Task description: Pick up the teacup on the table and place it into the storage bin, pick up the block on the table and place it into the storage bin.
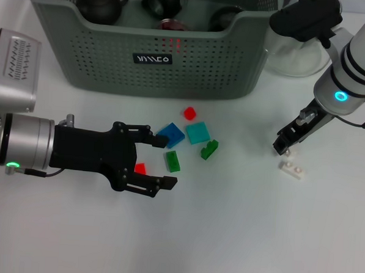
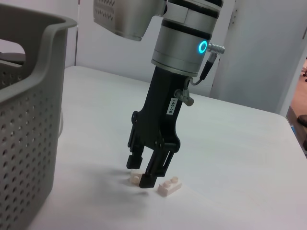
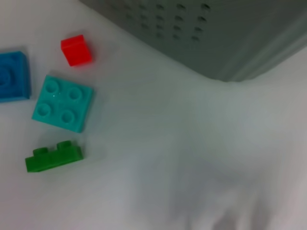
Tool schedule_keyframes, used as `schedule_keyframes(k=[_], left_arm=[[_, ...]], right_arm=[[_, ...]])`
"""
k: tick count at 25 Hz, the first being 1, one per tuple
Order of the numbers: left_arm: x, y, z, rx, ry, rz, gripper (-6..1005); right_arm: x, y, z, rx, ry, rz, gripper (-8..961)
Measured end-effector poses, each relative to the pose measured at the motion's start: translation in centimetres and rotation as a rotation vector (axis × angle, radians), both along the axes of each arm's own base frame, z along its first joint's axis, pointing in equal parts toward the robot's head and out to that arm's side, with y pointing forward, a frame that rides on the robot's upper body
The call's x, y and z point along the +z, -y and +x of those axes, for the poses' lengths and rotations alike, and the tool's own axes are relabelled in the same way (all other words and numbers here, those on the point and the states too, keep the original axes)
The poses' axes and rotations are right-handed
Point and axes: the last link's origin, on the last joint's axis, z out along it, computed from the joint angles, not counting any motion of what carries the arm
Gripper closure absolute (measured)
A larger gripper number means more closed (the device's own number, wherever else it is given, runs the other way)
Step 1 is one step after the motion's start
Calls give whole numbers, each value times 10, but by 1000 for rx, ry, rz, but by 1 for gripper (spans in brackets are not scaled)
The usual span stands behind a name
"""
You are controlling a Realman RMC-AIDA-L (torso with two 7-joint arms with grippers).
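White counter (image 1: 226, 236) is seen beneath everything, with a pale wall behind it in the left wrist view. At the far edge the grey-green storage bin (image 1: 113, 65) is set, its perforated wall and black label turned toward the robot; dark rounded teaware (image 1: 102, 2) is seen lying inside it. Just in front of the bin a cluster of blocks is scattered on the counter: a small red block (image 1: 189, 113), a teal block (image 1: 198, 132), a blue block (image 1: 171, 134), and two green blocks (image 1: 172, 161) (image 1: 209, 149). A second red block (image 1: 140, 168) is seen between the fingers of the left gripper (image 1: 163, 162), which is held low over the counter, reaching in from the left with its fingers spread wide and nothing held. Well to the right, two white blocks (image 2: 169, 186) (image 2: 135, 178) are lying close together. The right gripper (image 2: 145, 173) is lowered straight down over them, fingers parted narrowly, one fingertip resting against the nearer white block, which is not gripped. Behind this arm, beside the bin's right end, a clear glass pitcher (image 1: 295, 57) is standing.
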Motion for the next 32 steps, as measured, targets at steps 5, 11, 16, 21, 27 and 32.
schedule_keyframes(k=[5, 11, 16, 21, 27, 32], left_arm=[[0, 0, 0, 1, 1, -1, 153], [0, 1, 0, 2, 1, -1, 153], [0, 1, -1, 7, 3, 2, 152], [1, 3, -4, 18, 4, 7, 152], [5, 6, -12, 51, 8, 30, 152], [8, 9, -15, 59, 18, 36, 152]], right_arm=[[0, 0, 1, 2, 1, -4, 541], [0, 0, 1, 11, 1, -11, 708], [7, 0, -2, 21, -7, -8, 813], [24, 4, -22, 44, -76, -29, 839], [44, 14, -66, 87, -331, -108, 839], [59, 11, -116, 181, -508, -146, 839]])
